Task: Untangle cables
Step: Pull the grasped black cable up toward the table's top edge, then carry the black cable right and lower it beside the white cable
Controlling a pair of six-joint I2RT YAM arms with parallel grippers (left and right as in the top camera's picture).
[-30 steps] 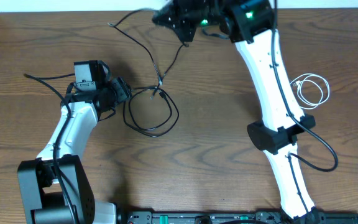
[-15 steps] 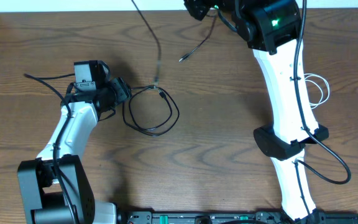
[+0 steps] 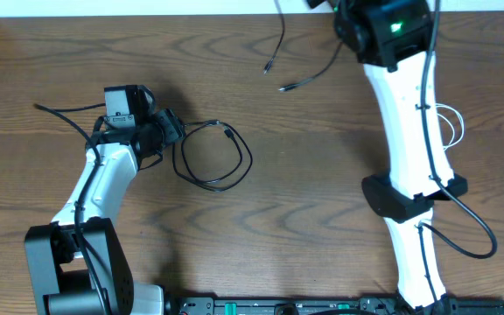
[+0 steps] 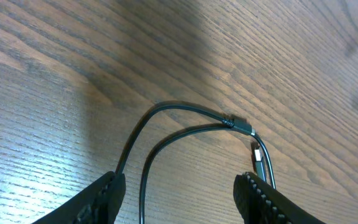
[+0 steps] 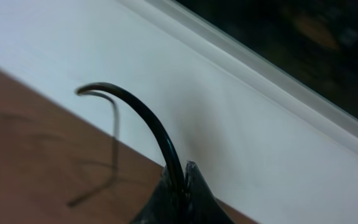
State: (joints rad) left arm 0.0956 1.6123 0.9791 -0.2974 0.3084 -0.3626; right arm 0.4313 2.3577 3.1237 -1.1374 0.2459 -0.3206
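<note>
1. The wooden counter (image 3: 322, 192) fills the overhead view.
2. The right arm (image 3: 405, 131) reaches from the near edge to the far edge, right of centre. Its claw, the right gripper (image 5: 180, 186), is pinched tight on the black cord (image 5: 154, 124).
3. The left arm (image 3: 103, 179) rises from the near left corner. Its claw, the left gripper (image 4: 178, 186), is spread wide with its fingers (image 4: 98, 199) apart, gripping nothing.
4. The black loop (image 3: 248, 159) lies flat on the left half of the counter, just beside the left claw. Two of its strands run between the spread fingers, and small plug ends sit at its far side.
5. The black cord hangs from the right claw near the far edge, well apart from the loop, with two loose ends trailing.
6. The white cord (image 3: 454, 121) lies coiled near the right edge, partly hidden behind the right arm.
</note>
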